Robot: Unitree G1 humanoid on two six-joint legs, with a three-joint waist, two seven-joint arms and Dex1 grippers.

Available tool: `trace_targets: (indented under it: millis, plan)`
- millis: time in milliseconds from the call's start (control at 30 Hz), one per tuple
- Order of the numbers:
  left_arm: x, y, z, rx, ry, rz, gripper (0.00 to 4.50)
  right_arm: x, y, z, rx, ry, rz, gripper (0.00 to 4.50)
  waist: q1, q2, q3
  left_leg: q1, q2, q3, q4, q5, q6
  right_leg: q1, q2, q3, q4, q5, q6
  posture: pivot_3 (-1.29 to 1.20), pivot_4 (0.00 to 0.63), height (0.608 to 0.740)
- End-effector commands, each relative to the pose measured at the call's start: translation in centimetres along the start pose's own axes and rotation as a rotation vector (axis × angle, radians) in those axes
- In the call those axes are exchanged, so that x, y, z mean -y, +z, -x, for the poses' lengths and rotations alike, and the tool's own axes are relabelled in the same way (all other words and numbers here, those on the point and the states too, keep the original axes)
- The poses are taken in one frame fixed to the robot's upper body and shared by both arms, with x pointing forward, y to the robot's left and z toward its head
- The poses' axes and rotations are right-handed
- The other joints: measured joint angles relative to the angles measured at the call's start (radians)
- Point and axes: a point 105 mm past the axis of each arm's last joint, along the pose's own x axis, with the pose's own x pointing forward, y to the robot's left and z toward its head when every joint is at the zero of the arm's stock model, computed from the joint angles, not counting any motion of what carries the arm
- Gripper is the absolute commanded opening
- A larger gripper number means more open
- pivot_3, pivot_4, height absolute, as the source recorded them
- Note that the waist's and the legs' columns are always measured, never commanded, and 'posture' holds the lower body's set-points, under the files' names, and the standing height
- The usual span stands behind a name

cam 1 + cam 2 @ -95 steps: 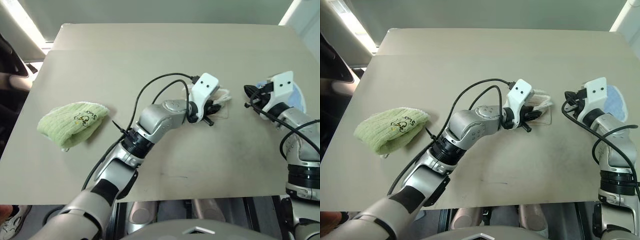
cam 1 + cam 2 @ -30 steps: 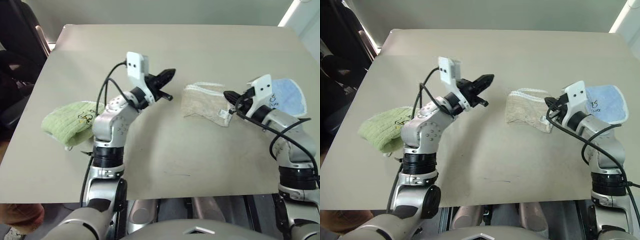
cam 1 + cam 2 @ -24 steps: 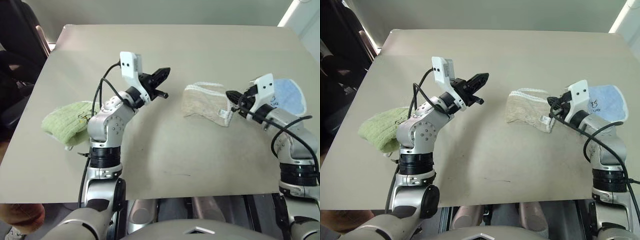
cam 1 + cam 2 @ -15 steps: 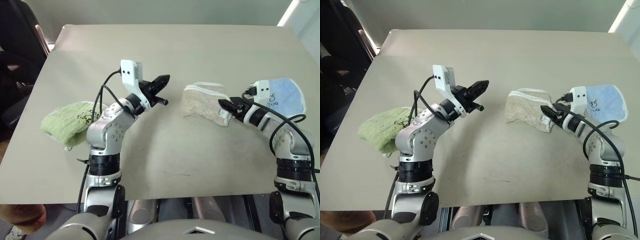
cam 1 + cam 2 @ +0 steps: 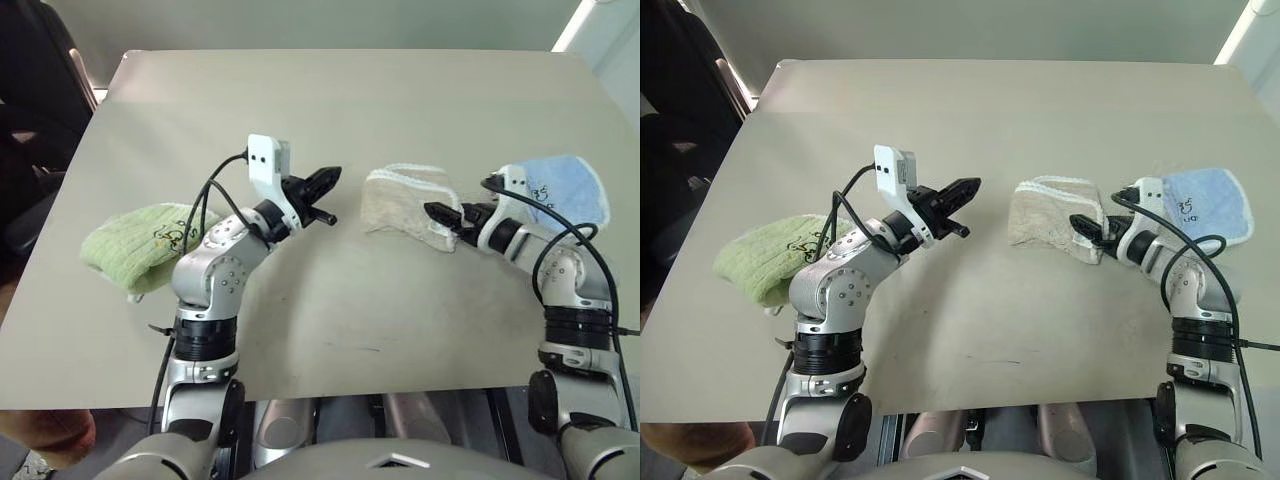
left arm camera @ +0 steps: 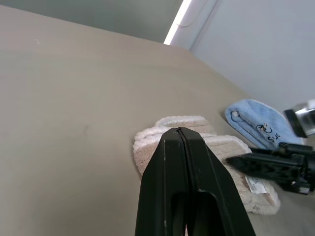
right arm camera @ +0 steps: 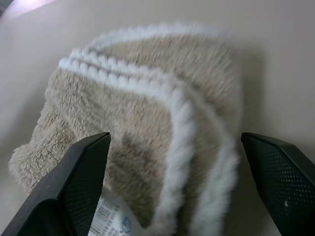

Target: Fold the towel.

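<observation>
The towel point(image 5: 408, 206) is seen folded into a thick beige bundle right of centre in the head view, on the table point(image 5: 330, 90). The right gripper point(image 5: 438, 216) is spread wide at the bundle's right end — nothing is clasped. The left gripper point(image 5: 325, 181) is pressed shut and empty, raised at centre frame, apart from the towel. A blue cloth point(image 5: 560, 189) lies far right, a green cloth point(image 5: 140, 243) far left.

No words can be read with certainty. The green towel point(image 5: 140, 243) and the blue towel point(image 5: 558, 190) each carry small dark embroidery, too small to make out. The white care tag point(image 7: 112, 219) on the beige towel point(image 7: 147, 147) shows tiny unreadable print.
</observation>
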Motion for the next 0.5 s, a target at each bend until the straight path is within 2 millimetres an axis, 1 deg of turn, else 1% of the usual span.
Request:
trace_targets:
  millis: [33,167,267,433,500]
  plan:
    - [1.1,1.2,0.0,0.036,-0.038,-0.031,0.0,-1.6,0.1,-0.4,-0.015,0.08,-0.052,4.48,-0.002,0.0,0.0,0.0,0.0,0.0,0.0,0.0,0.0,0.0,0.0,0.0,0.0,0.0,0.0,0.0,0.15,0.735]
    - [1.1,1.2,0.0,0.038,-0.036,-0.03,0.0,-2.1,0.0,-0.5,-0.021,0.101,-0.07,4.48,-0.004,0.0,0.0,0.0,0.0,0.0,0.0,-0.001,0.0,0.0,0.0,0.0,0.0,0.0,-0.001,0.0,0.15,0.735]
    - [1.1,1.1,0.0,0.039,-0.034,-0.029,0.0,-2.3,0.2,-0.5,-0.012,0.112,-0.088,3.9,-0.005,0.0,0.0,0.0,0.0,0.0,0.0,-0.001,0.0,0.0,0.0,0.0,0.0,-0.001,-0.001,0.0,0.15,0.735]
    - [1.2,0.9,0.0,0.039,-0.029,-0.027,0.0,-2.1,0.7,-0.1,0.012,0.105,-0.101,2.14,-0.006,0.0,0.0,0.0,0.0,0.0,0.0,-0.001,0.0,0.0,0.0,0.0,0.0,-0.001,-0.001,0.0,0.15,0.735]
    - [1.1,0.9,0.0,0.04,-0.027,-0.026,0.0,-2.0,1.0,0.1,0.025,0.105,-0.102,1.36,-0.006,0.0,0.0,0.0,0.0,0.0,0.0,-0.001,0.0,0.0,0.0,0.0,0.0,-0.001,-0.001,0.0,0.15,0.735]
